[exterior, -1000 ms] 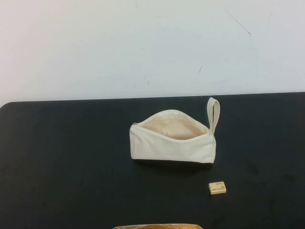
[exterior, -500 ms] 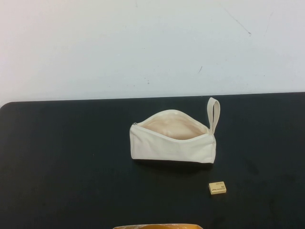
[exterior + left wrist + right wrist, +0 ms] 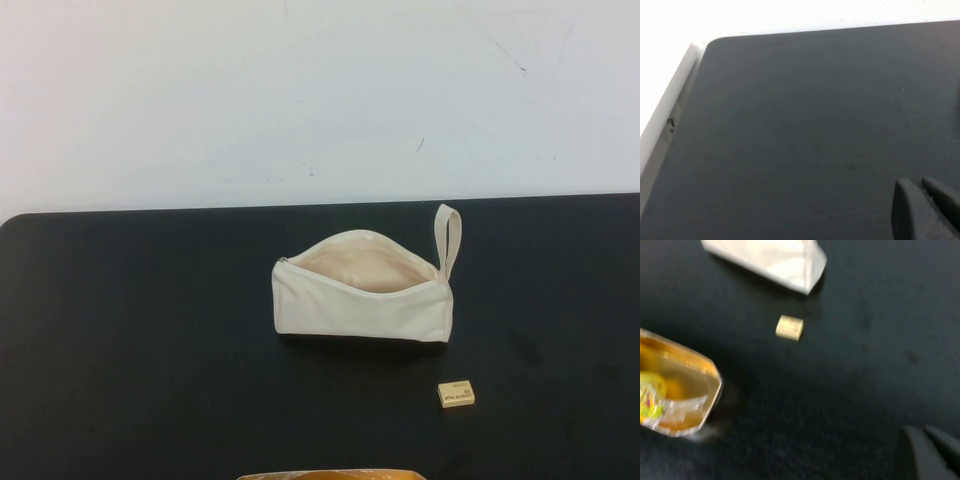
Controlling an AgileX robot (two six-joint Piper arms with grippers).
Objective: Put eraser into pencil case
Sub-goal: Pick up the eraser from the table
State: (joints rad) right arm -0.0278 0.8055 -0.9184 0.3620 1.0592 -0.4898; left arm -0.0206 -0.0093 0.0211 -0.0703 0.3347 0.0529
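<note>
Pencil case [image 3: 362, 290]: on the black table [image 3: 140, 330], zip mouth gaping, wrist loop [image 3: 449, 238] at its right end; eraser [image 3: 456, 393]: flat on the table, near the case's right front corner, apart from it; left gripper [image 3: 925, 210]: above bare table, holding nothing, fingers close together; right gripper [image 3: 932, 450]: raised above the table, short of the eraser, fingers nearly together, empty; orange-rimmed container [image 3: 675, 390]: at near table edge.
</note>
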